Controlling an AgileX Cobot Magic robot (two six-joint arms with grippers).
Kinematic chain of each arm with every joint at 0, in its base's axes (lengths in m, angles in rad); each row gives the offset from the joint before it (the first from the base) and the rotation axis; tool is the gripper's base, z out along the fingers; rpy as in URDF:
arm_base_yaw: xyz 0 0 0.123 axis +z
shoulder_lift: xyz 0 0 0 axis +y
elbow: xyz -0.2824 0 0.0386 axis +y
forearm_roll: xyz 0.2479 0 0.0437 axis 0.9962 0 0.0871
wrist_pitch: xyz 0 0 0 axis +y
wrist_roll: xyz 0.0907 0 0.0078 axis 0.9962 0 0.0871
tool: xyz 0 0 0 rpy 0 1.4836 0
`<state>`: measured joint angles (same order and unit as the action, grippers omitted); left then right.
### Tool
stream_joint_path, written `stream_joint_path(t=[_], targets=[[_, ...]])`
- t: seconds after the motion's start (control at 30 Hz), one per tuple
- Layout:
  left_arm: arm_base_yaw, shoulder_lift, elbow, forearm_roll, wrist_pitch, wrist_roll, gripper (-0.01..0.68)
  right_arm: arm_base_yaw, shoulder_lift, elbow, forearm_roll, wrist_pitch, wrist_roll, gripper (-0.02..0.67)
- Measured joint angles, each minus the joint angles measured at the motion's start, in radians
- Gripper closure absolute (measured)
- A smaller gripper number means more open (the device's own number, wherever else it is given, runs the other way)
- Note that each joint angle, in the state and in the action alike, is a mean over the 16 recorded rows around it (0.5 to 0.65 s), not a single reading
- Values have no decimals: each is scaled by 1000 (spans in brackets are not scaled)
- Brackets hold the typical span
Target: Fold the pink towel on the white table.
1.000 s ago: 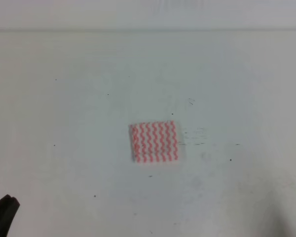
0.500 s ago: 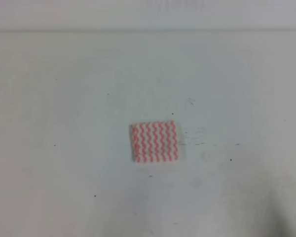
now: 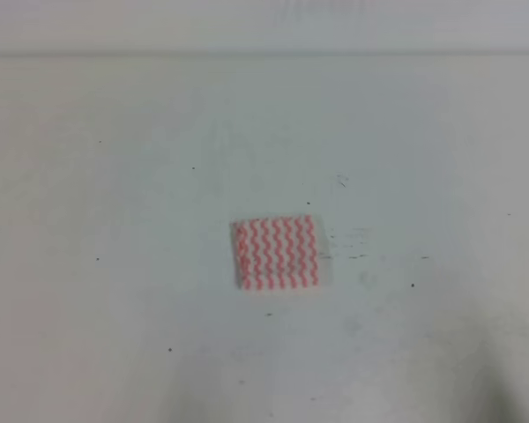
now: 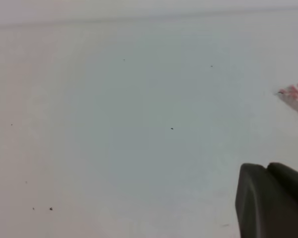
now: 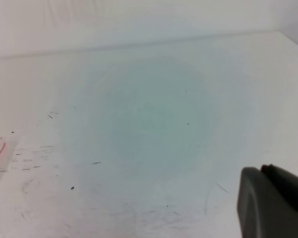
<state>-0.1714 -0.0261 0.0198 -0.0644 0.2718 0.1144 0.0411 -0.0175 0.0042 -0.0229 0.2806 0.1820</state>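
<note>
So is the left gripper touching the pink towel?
Apart. The left wrist view shows bare white table between the left gripper and the pink towel.

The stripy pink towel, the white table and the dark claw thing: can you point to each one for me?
pink towel (image 3: 276, 253), exterior high view, middle of the zigzag cloth.
white table (image 3: 115, 203), exterior high view, bare top left of the towel.
left claw (image 4: 273, 201), left wrist view, dark finger at the lower right corner.

Pink towel (image 3: 276, 253) lies folded into a small flat rectangle mid white table (image 3: 115, 176)
</note>
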Motion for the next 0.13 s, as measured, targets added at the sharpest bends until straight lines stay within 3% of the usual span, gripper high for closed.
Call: stream_joint_path(t=[0.13], targets=[[0,0,-1,2,27,0,678,0,0,0,0,-1,0,667]])
